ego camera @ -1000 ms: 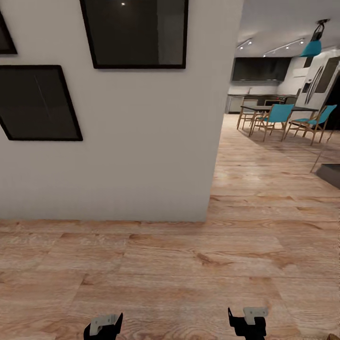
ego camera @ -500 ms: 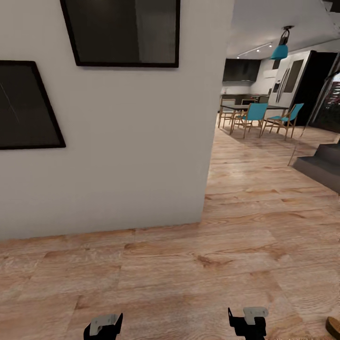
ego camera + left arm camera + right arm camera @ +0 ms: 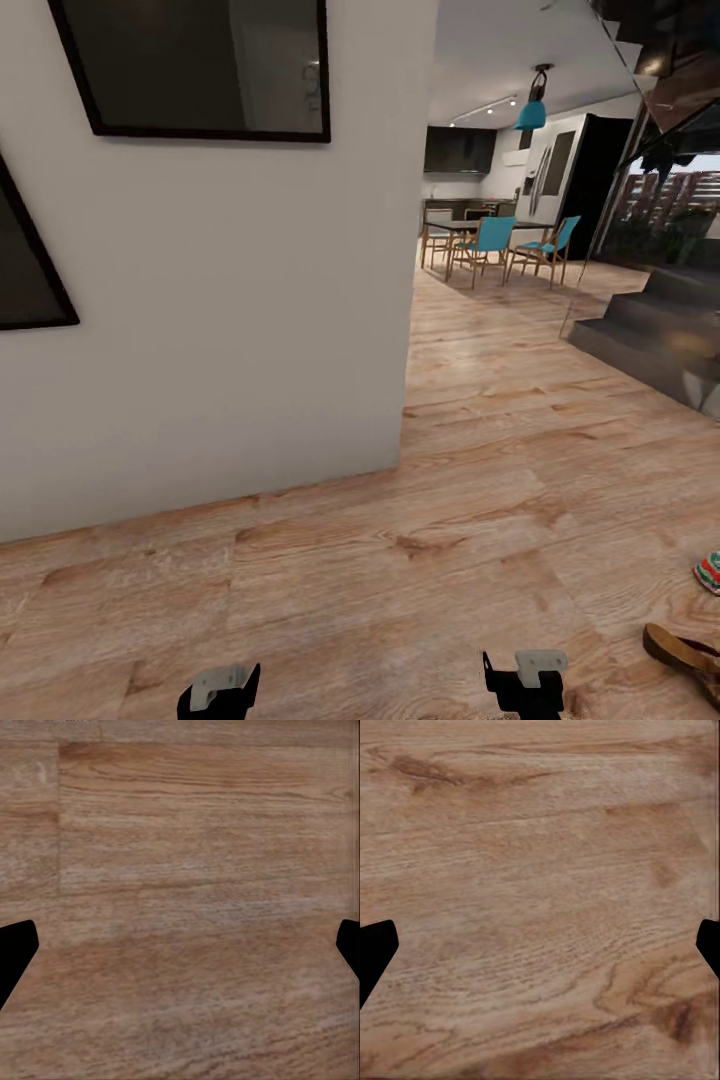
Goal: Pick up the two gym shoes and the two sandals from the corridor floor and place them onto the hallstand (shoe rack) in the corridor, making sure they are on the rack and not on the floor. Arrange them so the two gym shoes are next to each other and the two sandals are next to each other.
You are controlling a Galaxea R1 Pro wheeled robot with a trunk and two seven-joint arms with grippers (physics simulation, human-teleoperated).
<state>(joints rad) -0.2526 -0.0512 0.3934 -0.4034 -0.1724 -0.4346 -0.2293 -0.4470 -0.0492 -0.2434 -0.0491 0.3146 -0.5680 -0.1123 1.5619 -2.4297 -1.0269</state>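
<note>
A dark-brown sandal (image 3: 688, 652) lies on the corridor floor (image 3: 420, 560) at the lower right edge of the head view. Just above it, the red, white and green heel of a gym shoe (image 3: 709, 572) pokes in from the right edge. My left gripper (image 3: 219, 690) and right gripper (image 3: 525, 682) hang low at the bottom of that view, over bare planks. In each wrist view the black fingertips (image 3: 15, 952) (image 3: 375, 952) sit wide apart at the frame's sides, so the left gripper (image 3: 180, 952) and right gripper (image 3: 540, 952) are open and hold nothing. The hallstand is out of view.
A white wall (image 3: 220, 330) with black-framed pictures (image 3: 200, 65) ends at a corner ahead. Beyond it, open floor runs to a dining table with teal chairs (image 3: 495, 245). Dark stair steps (image 3: 655, 340) rise at the right.
The camera has turned to the right: the wall slid left, the stairs came in, and the sandal and shoe heel entered at the lower right. Both grippers keep their places.
</note>
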